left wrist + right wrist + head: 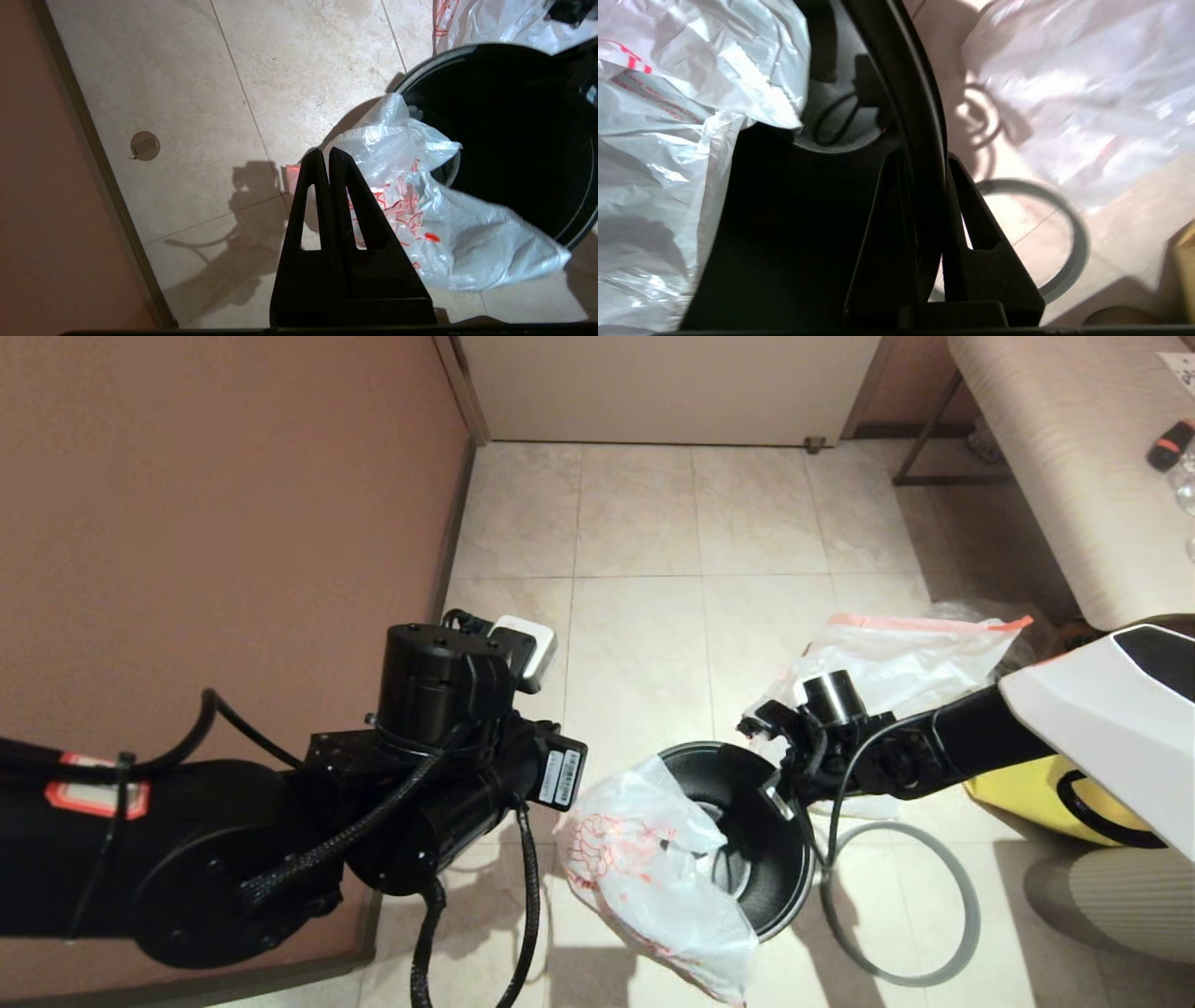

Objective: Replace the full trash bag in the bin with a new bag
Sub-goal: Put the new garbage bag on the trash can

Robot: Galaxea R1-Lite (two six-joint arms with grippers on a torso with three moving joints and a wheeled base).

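head view: standing on the tiled floor (644, 644), the black bin (747, 831), with the new bag (653, 877) draping over its left side, partly inside, partly hanging outside. lying behind the bin, the full trash bag (896, 658) with its orange hem, well out of the bin. resting flat on the floor to the right, the grey ring (910, 905), off the bin. reaching in at the bin's right rim, the right gripper (780, 793). hovering left of the bag, the left arm.

left wrist view: showing the left gripper (325, 156) clenched, fingers together, seemingly empty, above the printed bag (420, 214) near the bin (509, 135).

right wrist view: showing the right gripper (927, 168) pinching the bin's wall (920, 116), one finger inside, one outside, no plastic between them.

risking, likely: tipping or dragging the light bin if the right arm is pulling sideways; the bag sliding off the rim, being loose and unclamped while the ring is lying aside; thin plastic tearing under a hard tug.
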